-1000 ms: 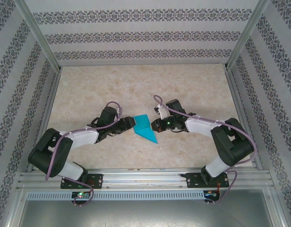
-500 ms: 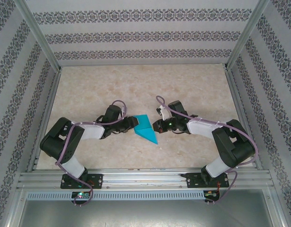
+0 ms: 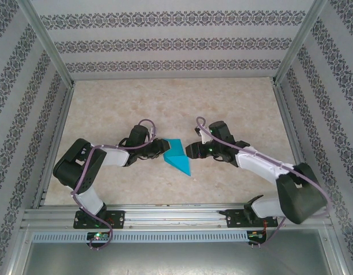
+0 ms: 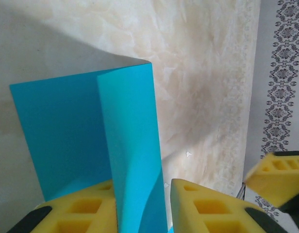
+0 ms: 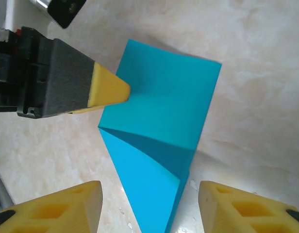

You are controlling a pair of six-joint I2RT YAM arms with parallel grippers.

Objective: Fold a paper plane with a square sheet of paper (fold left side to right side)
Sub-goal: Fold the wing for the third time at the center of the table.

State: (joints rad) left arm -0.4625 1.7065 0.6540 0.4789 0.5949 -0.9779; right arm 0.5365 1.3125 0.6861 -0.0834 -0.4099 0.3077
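**A:** Entry: where is the teal-blue paper (image 3: 177,156) sitting?

**B:** It is lying mid-worktop (image 3: 165,97), between the two end effectors. It is already creased into a shape with a pointed end facing the arm bases and a squarer end facing away. One raised flap (image 4: 130,145) is standing up off the sheet.

**A:** Left end effector (image 3: 163,150)?

**B:** Its yellow pads (image 4: 86,211) are sitting narrow on either side of that raised flap. They are not yet actually pinching it.

**A:** Right end effector (image 5: 149,208)?

**B:** It is standing wide and gripping nothing. The pointed end is lying on the worktop below its pads, touching neither.

**A:** Progress?

**B:** Judging it partway. The early creases are looking done, but the flap is not yet lying flat. The narrow dart of a finished plane is not yet showing, so further folds are probably remaining.
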